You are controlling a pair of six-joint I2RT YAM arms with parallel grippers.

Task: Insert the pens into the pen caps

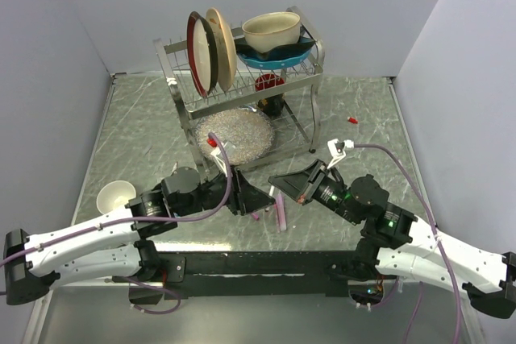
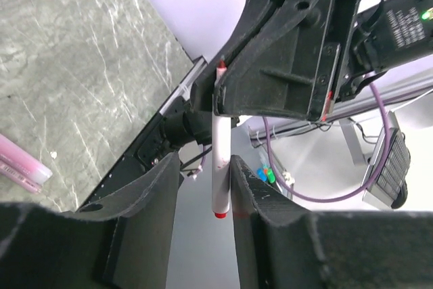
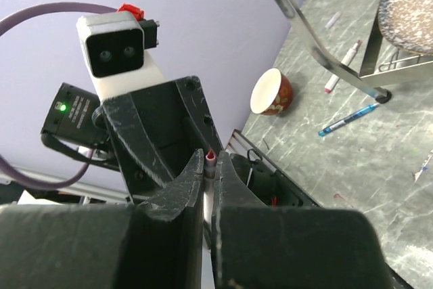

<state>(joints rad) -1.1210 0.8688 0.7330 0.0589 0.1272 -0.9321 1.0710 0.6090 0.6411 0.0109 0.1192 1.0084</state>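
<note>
Beneath the dish rack (image 1: 179, 90), the green marbled table (image 1: 145, 118) runs forward to the two arm bases. The rack stands at the back, carrying upright plates, a cream bowl and a blue dish on top, with a speckled plate leaning lower down.

In front of the rack, the two grippers meet tip to tip above the table. The right gripper (image 3: 208, 160) has its fingers pressed together, pinching one end of the white pen (image 2: 220, 160). The left gripper (image 2: 205, 166) faces it with its fingers spread. The pen's body hangs in the gap between them, its red tip near their base and close against one finger. I cannot tell if it touches that finger.

Front-left of the rack, well apart from it, sits a small bowl (image 1: 115, 195).

A pink pen (image 1: 280, 213) lies on the table in front of the rack, just below the meeting grippers. In the right wrist view, a blue pen (image 3: 348, 120) lies near the rack's foot, and a second whitish pen (image 3: 342, 65) with a reddish tip lies just beyond it.

To the right of the rack, a tiny red cap (image 1: 352, 120) lies alone on the table.
</note>
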